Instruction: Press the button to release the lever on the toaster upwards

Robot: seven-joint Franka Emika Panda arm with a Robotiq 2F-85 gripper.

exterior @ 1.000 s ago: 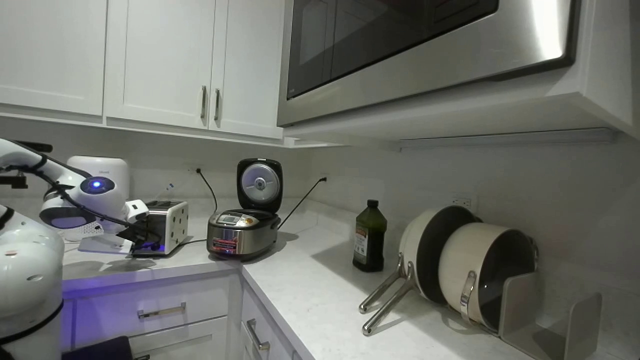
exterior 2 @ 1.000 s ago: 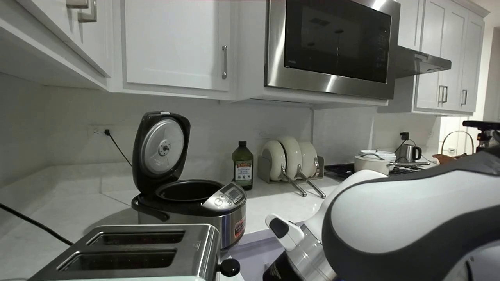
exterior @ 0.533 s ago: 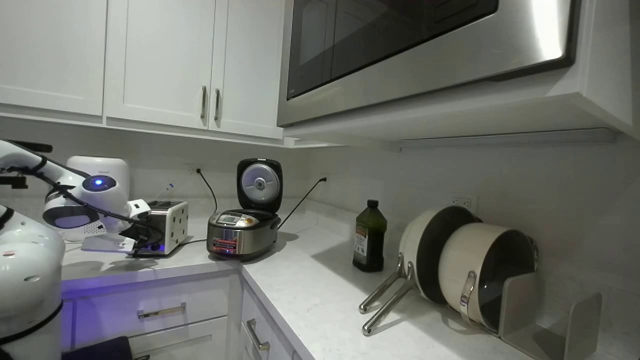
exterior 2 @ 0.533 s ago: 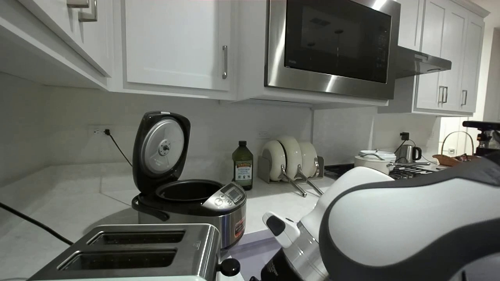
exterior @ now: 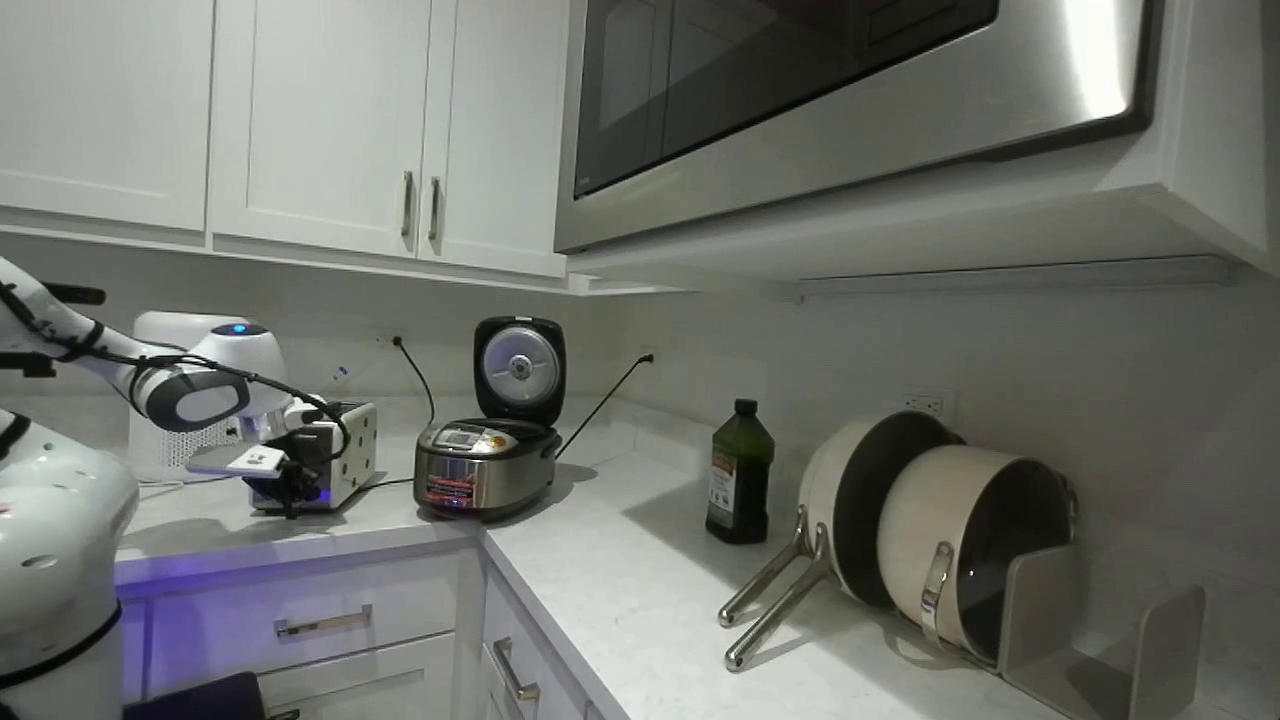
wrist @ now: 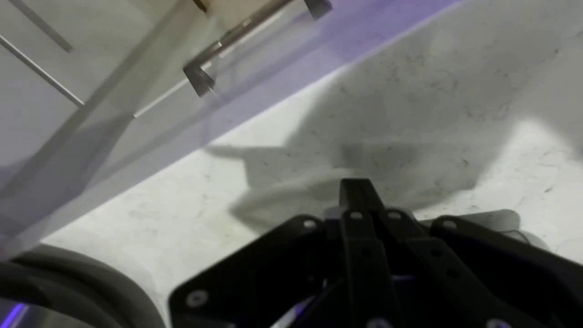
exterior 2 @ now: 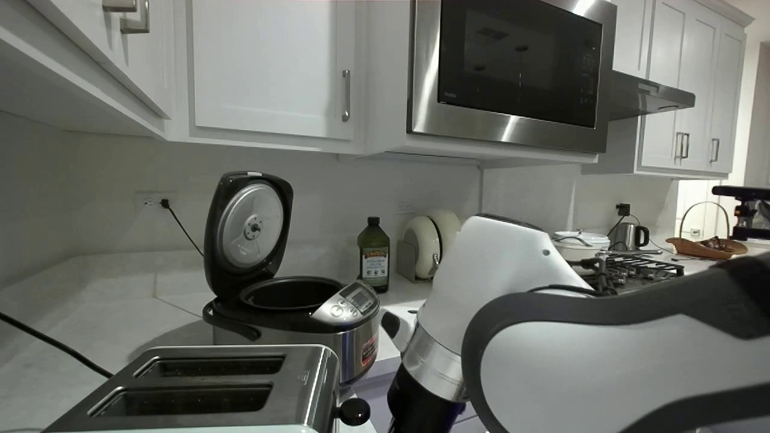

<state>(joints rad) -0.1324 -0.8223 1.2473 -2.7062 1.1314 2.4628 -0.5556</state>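
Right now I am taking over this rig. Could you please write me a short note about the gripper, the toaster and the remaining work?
Gripper: shut, holding nothing. Whether it touches the toaster cannot be told.
Toaster: beside the open rice cooker, apart from it.
Done: the black knob, likely the lever, seems near the toaster's top edge, so it may be up. The button is out of sight; no press can be confirmed.
Left: check the lever; if down, press the button, otherwise probably just withdraw.
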